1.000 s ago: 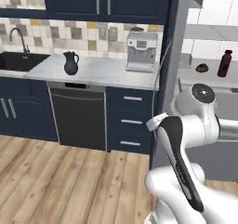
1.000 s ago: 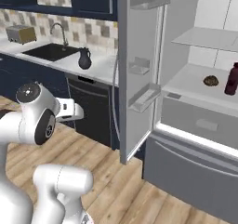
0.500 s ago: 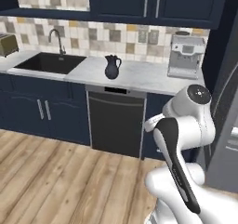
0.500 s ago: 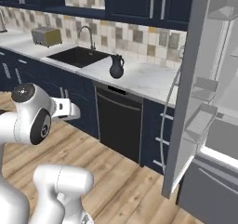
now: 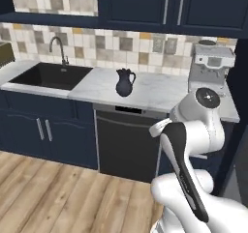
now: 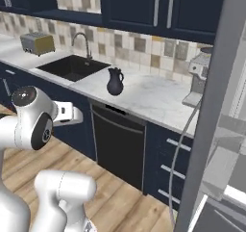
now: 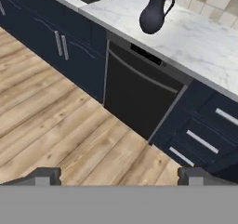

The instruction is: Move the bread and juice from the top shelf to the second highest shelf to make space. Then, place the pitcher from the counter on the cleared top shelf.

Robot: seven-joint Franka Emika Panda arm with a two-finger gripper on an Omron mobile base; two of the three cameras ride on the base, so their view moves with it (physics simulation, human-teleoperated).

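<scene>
Claw (image 7: 119, 174) hanging wide open w/ nothing between the tips, aiming down over the wood floor (image 7: 56, 125) and dishwasher front (image 7: 139, 95). Pitcher (image 7: 153, 11) standing upright on the counter (image 7: 204, 42) at 12 o'clock in hand view, between sink (image 5: 48, 75) and coffee machine (image 5: 210, 65), well apart from the arm. Judgement: robot is approaching for pickup; best to close in squarely, then grip the belly, avoiding handle at approx. 1 o'clock.

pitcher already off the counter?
No. The black pitcher stands upright on the marble counter above the dishwasher, right of the sink, with nothing gripping it.
</scene>
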